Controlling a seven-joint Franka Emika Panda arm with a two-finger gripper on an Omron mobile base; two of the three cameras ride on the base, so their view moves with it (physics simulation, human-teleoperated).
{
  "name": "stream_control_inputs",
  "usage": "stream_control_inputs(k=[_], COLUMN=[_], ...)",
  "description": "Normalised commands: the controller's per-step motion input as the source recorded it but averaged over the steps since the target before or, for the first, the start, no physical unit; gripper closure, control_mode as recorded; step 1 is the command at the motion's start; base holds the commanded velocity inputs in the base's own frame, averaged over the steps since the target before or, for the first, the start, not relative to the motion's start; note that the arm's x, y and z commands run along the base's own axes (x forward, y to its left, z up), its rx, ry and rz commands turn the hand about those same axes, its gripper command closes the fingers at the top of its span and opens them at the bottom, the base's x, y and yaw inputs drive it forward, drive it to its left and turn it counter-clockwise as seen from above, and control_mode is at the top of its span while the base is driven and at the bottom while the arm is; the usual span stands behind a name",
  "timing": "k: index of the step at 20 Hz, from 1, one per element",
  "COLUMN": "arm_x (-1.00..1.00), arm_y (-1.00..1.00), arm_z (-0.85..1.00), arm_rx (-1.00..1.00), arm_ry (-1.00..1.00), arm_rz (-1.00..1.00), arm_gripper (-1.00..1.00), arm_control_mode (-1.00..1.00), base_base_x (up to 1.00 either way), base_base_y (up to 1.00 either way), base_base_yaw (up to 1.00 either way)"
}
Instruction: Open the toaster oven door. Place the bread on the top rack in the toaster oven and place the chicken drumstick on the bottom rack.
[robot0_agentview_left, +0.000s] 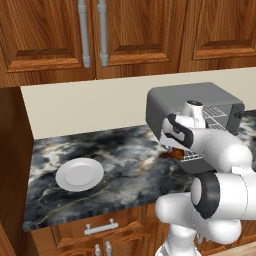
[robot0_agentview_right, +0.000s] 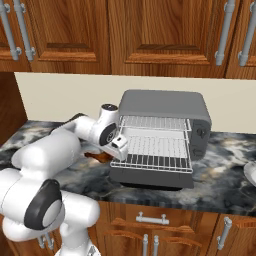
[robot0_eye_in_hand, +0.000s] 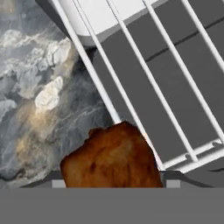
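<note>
The toaster oven (robot0_agentview_right: 165, 105) (robot0_agentview_left: 190, 97) stands open on the counter, its door (robot0_agentview_right: 150, 179) folded down flat. The top rack (robot0_agentview_right: 155, 122) is bare. The bottom rack (robot0_agentview_right: 155, 160) (robot0_eye_in_hand: 175, 100) is slid out over the door. My gripper (robot0_agentview_right: 106, 154) (robot0_agentview_left: 176, 149) (robot0_eye_in_hand: 114, 183) hangs at the rack's left edge, just above the counter. It is shut on the chicken drumstick (robot0_eye_in_hand: 113, 157) (robot0_agentview_left: 172, 154) (robot0_agentview_right: 95, 157), a reddish-brown lump that fills the wide gap between the fingers. The bread is out of view.
An empty white plate (robot0_agentview_left: 80, 174) lies on the dark marble counter (robot0_agentview_left: 125, 150) to the left of the oven. Another plate's rim (robot0_agentview_right: 251, 172) shows at the far right. Wooden wall cabinets (robot0_agentview_right: 75, 30) hang above the oven.
</note>
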Motion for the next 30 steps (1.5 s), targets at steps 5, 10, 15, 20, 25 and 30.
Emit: stream_control_inputs(k=[5, 10, 15, 20, 25, 30], arm_x=[0.13, 0.26, 0.30, 0.25, 0.18, 0.10], arm_y=[-0.56, -0.51, -0.50, -0.47, -0.35, -0.22], arm_z=[0.11, 0.04, 0.00, 0.00, -0.09, -0.17], arm_rx=[-0.01, 0.00, 0.00, 0.00, 0.00, 0.00], arm_ry=[0.00, 0.00, 0.00, 0.00, 0.00, 0.00], arm_rz=[0.03, 0.00, 0.00, 0.00, 0.00, 0.00], arm_gripper=[1.00, 1.00, 1.00, 1.00, 1.00, 1.00], arm_control_mode=[-1.00, -1.00, -1.00, -1.00, -1.00, -1.00], base_base_x=[0.00, 0.00, 0.00, 0.00, 0.00, 0.00], base_base_y=[0.00, 0.00, 0.00, 0.00, 0.00, 0.00], base_base_yaw=[0.00, 0.00, 0.00, 0.00, 0.00, 0.00])
